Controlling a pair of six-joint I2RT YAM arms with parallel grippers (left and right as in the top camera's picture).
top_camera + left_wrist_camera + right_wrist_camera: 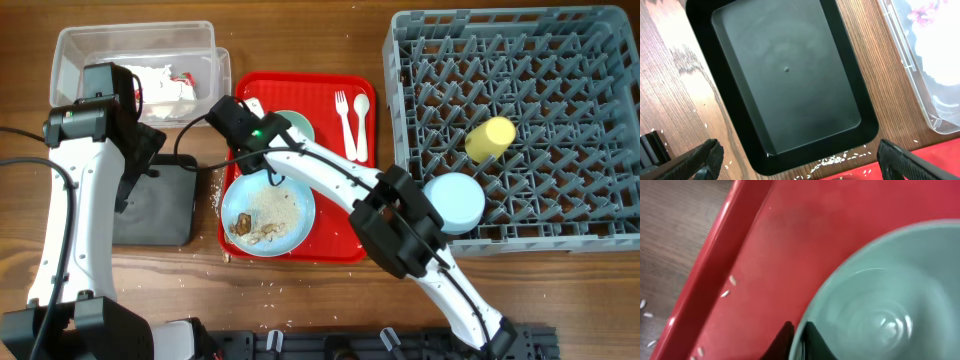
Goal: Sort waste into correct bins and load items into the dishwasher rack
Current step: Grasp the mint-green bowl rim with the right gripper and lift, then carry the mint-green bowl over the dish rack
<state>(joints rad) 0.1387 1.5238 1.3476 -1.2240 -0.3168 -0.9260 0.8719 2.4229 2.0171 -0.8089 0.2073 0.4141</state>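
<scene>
Pale mint bowl (pixel 880 295) sits on the red serving tray (pixel 345 215), just beside the light blue plate (pixel 268 210), and the right hand (pixel 799 340) is closed on its rim, one finger inside and one outside. The plate carries brown scraps (pixel 250 230) and rice crumbs (pixel 275 205). A white fork (pixel 341 110) and spoon (pixel 361 120) lie side by side on the same tray. The left hand (pixel 799 150) hangs spread wide and empty over the black tray (pixel 785 70), which lies near the clear tub (pixel 90 45) holding crumpled napkins (pixel 160 85). In the dishwasher rack (pixel 560 60) are a yellow-green cup (pixel 490 138) and a light blue bowl (pixel 455 200). Loose grains dot the bench (pixel 300 40).
</scene>
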